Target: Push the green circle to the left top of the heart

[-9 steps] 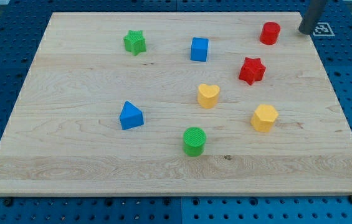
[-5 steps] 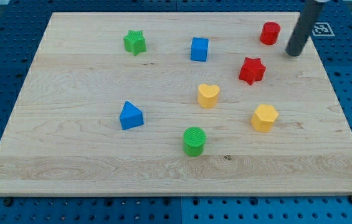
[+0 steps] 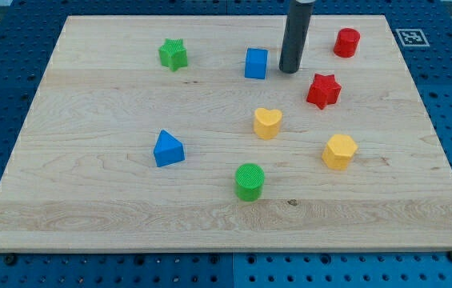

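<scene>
The green circle point(image 3: 250, 181) lies near the board's lower middle. The yellow heart point(image 3: 267, 122) sits above it and slightly to the right, in the middle of the board. My tip point(image 3: 290, 70) is at the view's top, just right of the blue cube point(image 3: 256, 62) and up-left of the red star point(image 3: 322, 90). The tip is well above the heart and far from the green circle, touching no block.
A green star point(image 3: 173, 54) sits at the top left, a red cylinder point(image 3: 347, 42) at the top right, a blue triangle point(image 3: 167, 149) at the left middle, and a yellow hexagon point(image 3: 339, 151) at the right. The wooden board point(image 3: 74, 200) lies on a blue pegboard.
My tip has moved from the top right corner leftward across the board to beside the blue cube. No block has moved.
</scene>
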